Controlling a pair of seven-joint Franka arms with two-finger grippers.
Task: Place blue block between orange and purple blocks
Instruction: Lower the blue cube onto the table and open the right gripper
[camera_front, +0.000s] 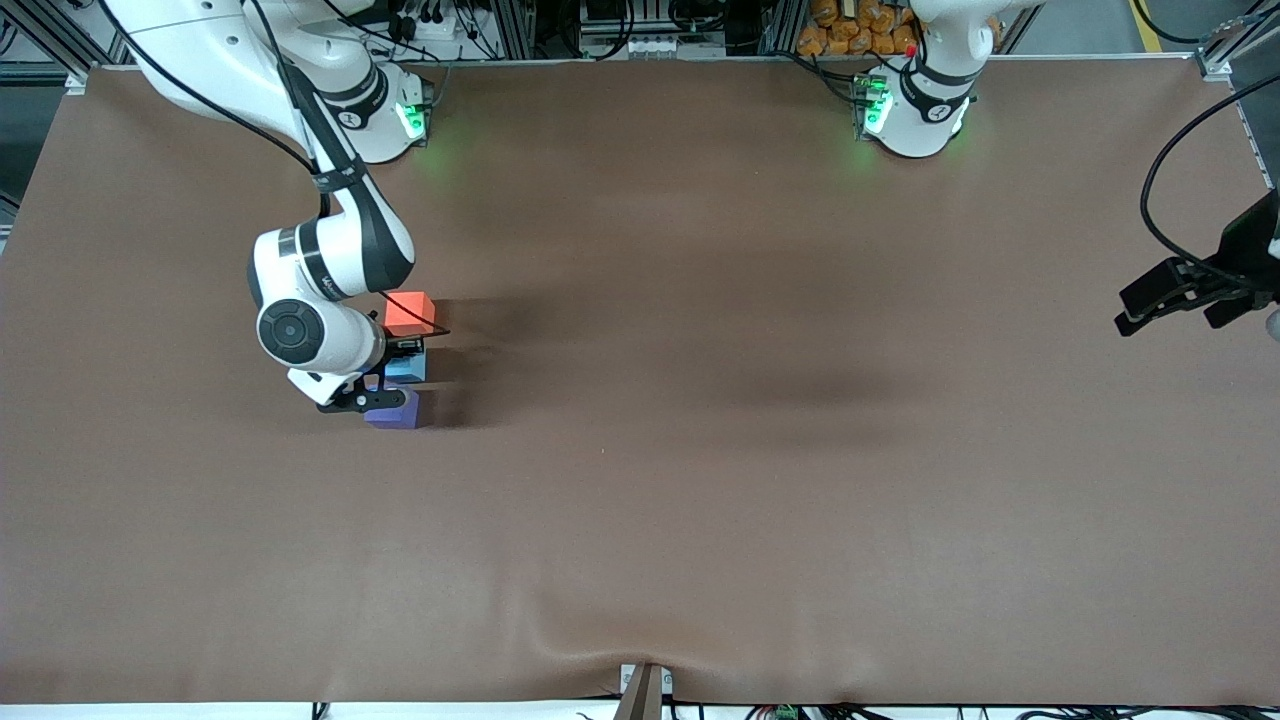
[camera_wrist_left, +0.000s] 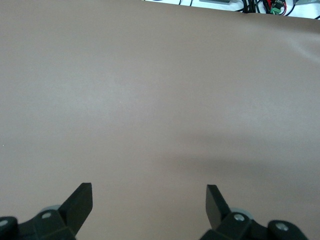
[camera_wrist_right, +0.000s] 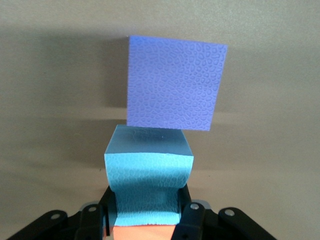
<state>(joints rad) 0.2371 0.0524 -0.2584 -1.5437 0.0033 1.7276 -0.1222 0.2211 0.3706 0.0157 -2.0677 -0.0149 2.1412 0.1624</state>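
My right gripper (camera_front: 402, 362) is shut on the sky-blue block (camera_front: 408, 369); its fingers squeeze the block's sides in the right wrist view (camera_wrist_right: 148, 165). The blue block sits in line between the orange block (camera_front: 408, 312) and the purple block (camera_front: 394, 410), with the purple one nearest to the front camera. In the right wrist view the purple block (camera_wrist_right: 175, 82) lies just past the blue one, and an orange strip (camera_wrist_right: 145, 233) shows under the gripper (camera_wrist_right: 145, 212). My left gripper (camera_front: 1170, 300) waits open and empty above the left arm's end of the table (camera_wrist_left: 149, 200).
The brown table cover (camera_front: 700, 480) is wrinkled near the front edge. A small bracket (camera_front: 643, 690) sticks up at the middle of that edge. Cables hang by the left arm's end (camera_front: 1160, 180).
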